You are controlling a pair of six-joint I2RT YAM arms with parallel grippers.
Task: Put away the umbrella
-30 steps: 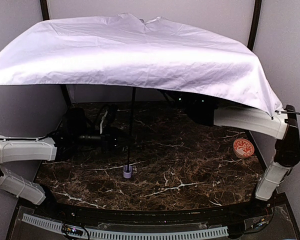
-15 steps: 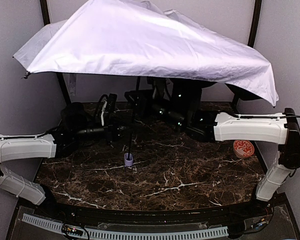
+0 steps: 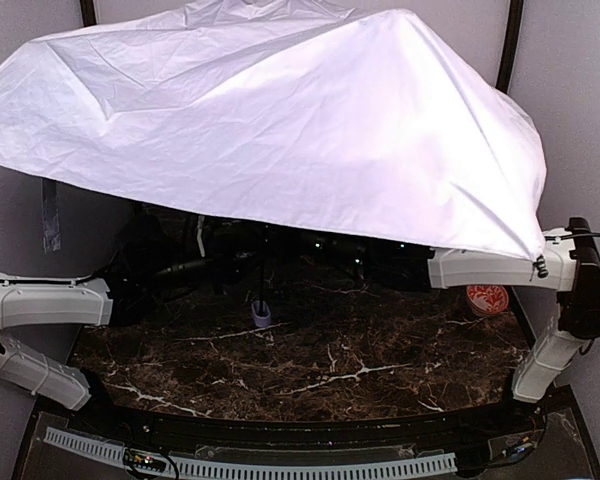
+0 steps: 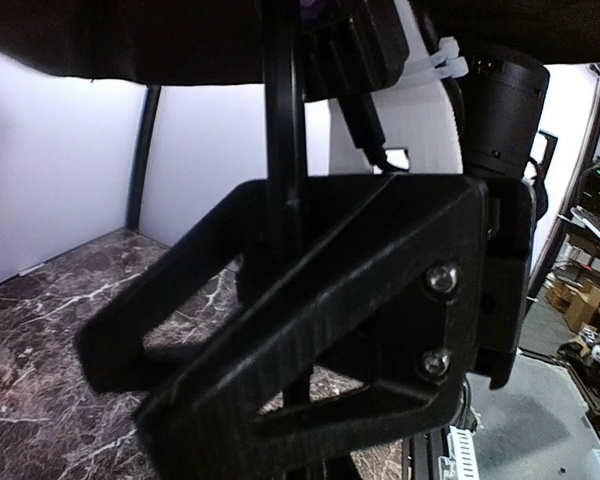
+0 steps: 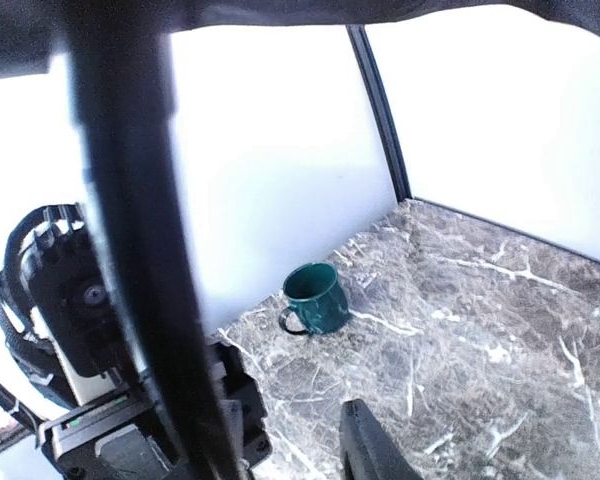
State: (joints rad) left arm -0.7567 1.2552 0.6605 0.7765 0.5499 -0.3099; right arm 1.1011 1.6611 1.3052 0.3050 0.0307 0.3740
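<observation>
The umbrella's pale lavender-white canopy (image 3: 280, 130) is open and fills the upper half of the top view, sagging down on the right. Its small lavender handle (image 3: 261, 315) hangs just above the marble table. My left gripper (image 4: 140, 385) is shut on the thin black shaft (image 4: 280, 200), which runs upright between its fingers (image 4: 310, 290). In the right wrist view the shaft (image 5: 130, 250) passes blurred and close on the left. My right gripper (image 5: 290, 455) is open, with one fingertip (image 5: 365, 450) showing. In the top view the canopy partly hides the grippers.
A green mug (image 5: 315, 298) stands on the marble by the white left wall. A red-and-white patterned disc (image 3: 488, 295) lies at the table's right edge, under my right arm (image 3: 480, 268). My left arm (image 3: 50, 300) reaches in from the left. White walls enclose the table.
The canopy, tilted up on the left before, has swung down and forward, now partly covering the grippers. The handle has shifted slightly right.
</observation>
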